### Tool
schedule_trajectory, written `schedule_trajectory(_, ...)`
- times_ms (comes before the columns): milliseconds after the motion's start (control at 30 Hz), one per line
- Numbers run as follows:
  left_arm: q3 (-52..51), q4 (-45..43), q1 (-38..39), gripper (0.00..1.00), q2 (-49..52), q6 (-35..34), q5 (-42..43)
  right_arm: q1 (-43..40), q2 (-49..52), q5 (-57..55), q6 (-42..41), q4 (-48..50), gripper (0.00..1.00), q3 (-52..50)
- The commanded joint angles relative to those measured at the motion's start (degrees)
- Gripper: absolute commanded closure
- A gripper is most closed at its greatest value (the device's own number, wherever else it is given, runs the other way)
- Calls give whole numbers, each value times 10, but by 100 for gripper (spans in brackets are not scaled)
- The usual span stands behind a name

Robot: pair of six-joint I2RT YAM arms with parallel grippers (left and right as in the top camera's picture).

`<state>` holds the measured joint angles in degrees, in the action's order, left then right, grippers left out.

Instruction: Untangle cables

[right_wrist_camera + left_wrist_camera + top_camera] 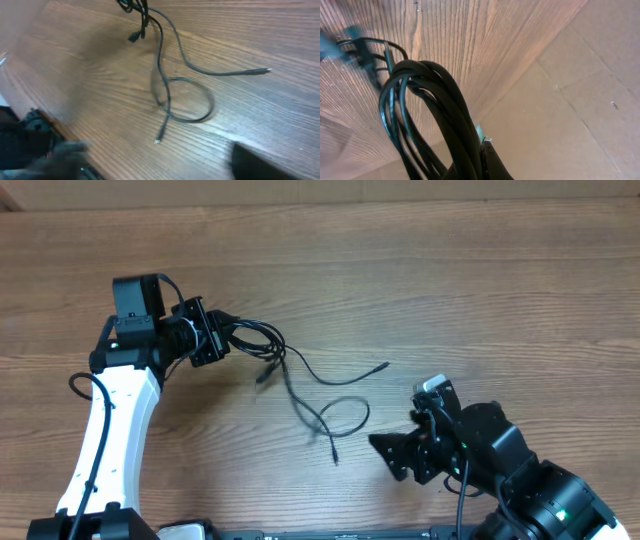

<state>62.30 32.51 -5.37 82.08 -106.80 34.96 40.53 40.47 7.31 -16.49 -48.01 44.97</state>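
Observation:
The thin black cables (255, 332) hang tangled over the wooden table. My left gripper (212, 332) is shut on the coiled bundle, which fills the left wrist view (445, 105) beside one dark finger (487, 160). From the bundle, loose strands trail right. One ends in a plug (385, 365). Another makes a loop (345, 402) and ends in a plug (335, 460). A third plug (262, 377) hangs just below the bundle. My right gripper (397, 455) is open and empty, right of the loop. The right wrist view shows the strands (160, 70) ahead of its spread fingers (155, 162).
The wooden table (480, 290) stretches behind and to the right of the cables. The left arm's white link (110, 430) runs down the left side. The right arm's black body (520, 470) fills the lower right corner. A pale floor (580, 100) shows past the table edge.

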Motion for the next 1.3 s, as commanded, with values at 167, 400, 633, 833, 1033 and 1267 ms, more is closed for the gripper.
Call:
schedule_trajectory(167, 9, -163, -2, 96, -8, 241, 121, -1, 55, -54, -71, 81, 0, 1)
schedule_trajectory(400, 9, -402, -1, 96, -8, 517, 355, -1, 67, -57, -212, 138, 0, 1)
schedule_trajectory(633, 15, -388, 41, 96, -15, 491, 336, -16, 65, -49, -217, 175, 0, 4)
schedule_trajectory(833, 136, -57, 117, 96, -19, 656, 108, -118, 47, 66, -206, 164, 0, 12)
schedule_trajectory(1033, 319, 270, 159, 96, -20, 982, 29, -229, 46, 224, -75, 128, 0, 12)
schedule_trajectory(1267, 361, 493, 159, 96, -17, 1274, 86, -238, 79, 361, 184, 152, 0, 12)
